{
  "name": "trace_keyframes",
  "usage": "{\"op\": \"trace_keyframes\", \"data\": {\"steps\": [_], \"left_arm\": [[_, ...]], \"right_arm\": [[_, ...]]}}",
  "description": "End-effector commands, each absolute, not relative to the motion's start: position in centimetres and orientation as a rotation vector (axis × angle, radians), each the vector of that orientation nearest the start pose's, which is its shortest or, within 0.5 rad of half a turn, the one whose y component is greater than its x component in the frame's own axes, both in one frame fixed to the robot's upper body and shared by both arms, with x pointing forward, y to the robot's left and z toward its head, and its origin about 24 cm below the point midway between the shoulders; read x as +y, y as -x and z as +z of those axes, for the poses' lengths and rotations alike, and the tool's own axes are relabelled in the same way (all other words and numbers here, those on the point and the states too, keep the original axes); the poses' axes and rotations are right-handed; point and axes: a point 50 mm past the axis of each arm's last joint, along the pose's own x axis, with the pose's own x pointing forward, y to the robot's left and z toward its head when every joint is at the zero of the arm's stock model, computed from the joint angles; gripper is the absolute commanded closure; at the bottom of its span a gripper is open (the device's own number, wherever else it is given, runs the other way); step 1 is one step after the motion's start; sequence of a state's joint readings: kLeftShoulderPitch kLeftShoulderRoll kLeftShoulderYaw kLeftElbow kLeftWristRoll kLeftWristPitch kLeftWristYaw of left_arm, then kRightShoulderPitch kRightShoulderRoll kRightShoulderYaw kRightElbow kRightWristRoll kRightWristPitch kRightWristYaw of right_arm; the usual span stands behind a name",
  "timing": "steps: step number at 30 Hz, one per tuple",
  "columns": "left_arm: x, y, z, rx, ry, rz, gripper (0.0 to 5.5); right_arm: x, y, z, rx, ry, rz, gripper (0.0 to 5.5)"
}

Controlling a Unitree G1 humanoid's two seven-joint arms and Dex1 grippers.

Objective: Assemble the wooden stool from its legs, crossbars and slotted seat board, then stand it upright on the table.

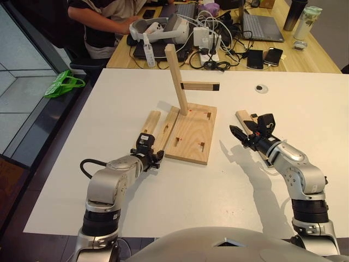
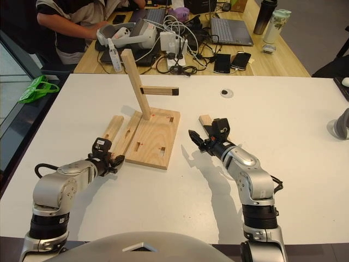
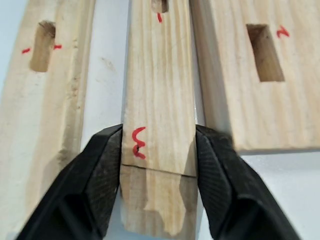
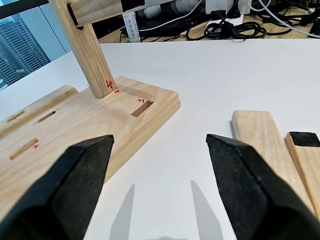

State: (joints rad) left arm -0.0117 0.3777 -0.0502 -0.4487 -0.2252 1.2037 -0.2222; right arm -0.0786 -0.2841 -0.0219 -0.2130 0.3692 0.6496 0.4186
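Note:
The slotted seat board [image 1: 192,136] lies flat mid-table. One leg [image 1: 176,82] stands upright in its far slot, with a dark-tipped crossbar [image 1: 200,86] sticking out to the right. Two loose legs lie left of the board, the outer leg [image 1: 150,123] and the inner leg [image 3: 160,85] marked in red. My left gripper [image 1: 149,154] is shut on the near end of the inner leg, a finger [image 3: 102,170] pressed to each side. My right gripper [image 1: 236,132] hovers open just right of the board, with nothing between its fingers [image 4: 85,170]. More wooden pieces [image 4: 260,140] lie under the right arm.
A small round disc [image 1: 262,88] sits on the white table at the far right. Behind the table a desk holds laptops, a headset [image 1: 158,30], cables and phones, with a person seated there. The table's left edge drops to the floor beside a green bag [image 1: 64,83].

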Motion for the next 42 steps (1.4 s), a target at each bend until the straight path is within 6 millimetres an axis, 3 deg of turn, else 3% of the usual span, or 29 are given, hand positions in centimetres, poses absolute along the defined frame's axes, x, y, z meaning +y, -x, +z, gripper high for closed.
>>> {"op": "trace_keyframes", "data": {"steps": [1, 4, 7, 13, 17, 19, 24, 27, 30, 33, 36, 38, 40, 42], "left_arm": [[18.8, -23.0, 6.0, 0.665, -0.213, -0.238, 3.45], [19.7, -25.4, 10.0, 0.444, -0.188, -0.158, 3.45], [21.0, -27.5, 15.3, 0.195, -0.139, -0.088, 3.45], [21.7, -28.6, 22.6, -0.118, -0.092, -0.071, 3.45], [20.0, -28.7, 26.1, -0.241, -0.028, -0.176, 3.45], [18.2, -29.2, 28.3, -0.319, 0.031, -0.26, 3.5], [12.4, -30.4, 33.9, -0.492, 0.164, -0.566, 4.27], [11.2, -29.7, 35.4, -0.56, 0.108, -0.688, 4.72], [13.0, -29.9, 34.8, -0.543, 0.015, -0.635, 5.04], [15.4, -30.0, 33.7, -0.518, -0.003, -0.519, 5.04], [19.4, -30.1, 26.6, -0.158, -0.215, -0.403, 5.04], [21.7, -29.6, 19.6, 0.198, -0.461, -0.359, 5.04], [22.0, -28.4, 14.7, 0.402, -0.582, -0.415, 5.04], [19.3, -28.2, 11.4, 0.458, -0.518, -0.514, 5.04]], "right_arm": [[-16.6, -25.9, 6.7, 0.327, -0.138, 0.491, 2.04], [-16.9, -26.2, 7.1, 0.312, -0.176, 0.481, 2.04], [-17.4, -26.9, 8.4, 0.264, -0.263, 0.478, 2.04], [-18.6, -28.8, 12.3, 0.133, -0.443, 0.485, 2.04], [-17.7, -28.9, 14.0, 0.092, -0.477, 0.559, 2.04], [-16.6, -28.7, 15.0, 0.066, -0.574, 0.627, 2.04], [-13.1, -27.8, 18.5, 0.004, -1.049, 0.842, 2.04], [-11.6, -26.6, 19.5, 0.032, -1.062, 0.949, 1.75], [-11.7, -25.7, 19.2, 0.064, -0.98, 0.965, 1.3], [-11.6, -25.0, 17.7, 0.14, -0.857, 0.965, 1.3], [-12.3, -25.1, 15.1, 0.264, -0.697, 0.897, 1.3], [-13.2, -25.2, 14.3, 0.288, -0.643, 0.87, 1.3], [-13.7, -25.4, 13.9, 0.301, -0.611, 0.859, 1.3], [-13.9, -25.7, 13.4, 0.323, -0.575, 0.849, 1.3]]}}
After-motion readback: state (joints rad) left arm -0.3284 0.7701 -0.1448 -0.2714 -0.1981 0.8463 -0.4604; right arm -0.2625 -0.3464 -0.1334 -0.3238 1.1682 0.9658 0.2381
